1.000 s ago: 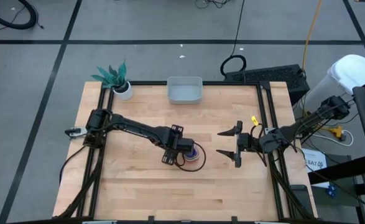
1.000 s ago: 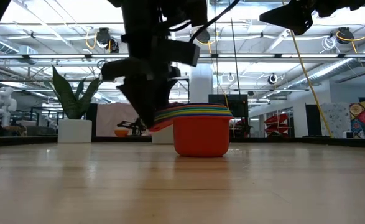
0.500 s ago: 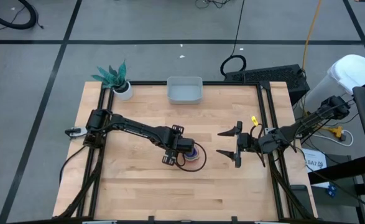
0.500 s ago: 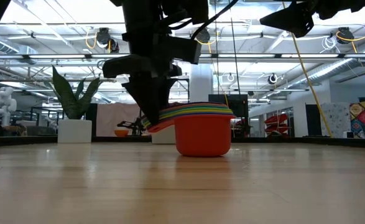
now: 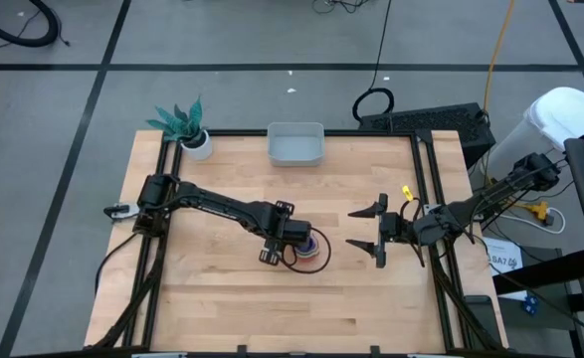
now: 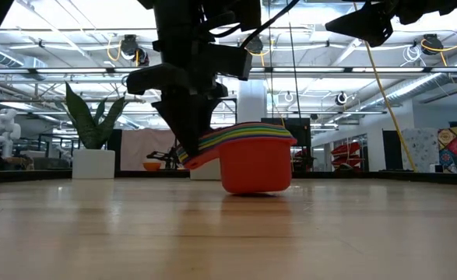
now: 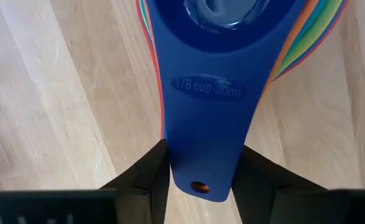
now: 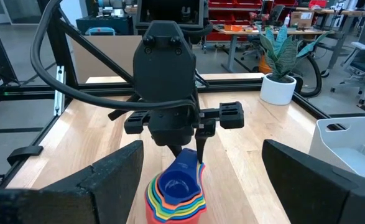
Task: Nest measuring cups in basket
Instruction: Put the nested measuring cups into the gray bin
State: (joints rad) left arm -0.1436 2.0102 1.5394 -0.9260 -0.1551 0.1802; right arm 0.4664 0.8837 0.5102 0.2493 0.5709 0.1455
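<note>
Wooden table [image 5: 222,288]: left gripper [image 5: 293,242] clamps the stacked handles of the nested measuring cups [image 6: 253,162], stack tilted. Right gripper [image 5: 366,228] waits apart, jaws wide.

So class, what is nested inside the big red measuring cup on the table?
Inside the red cup sit the smaller cups, their rims showing as coloured bands, with the dark blue cup innermost. Their bowls are hidden by the red wall. The left gripper pinches the stacked handles.
</note>
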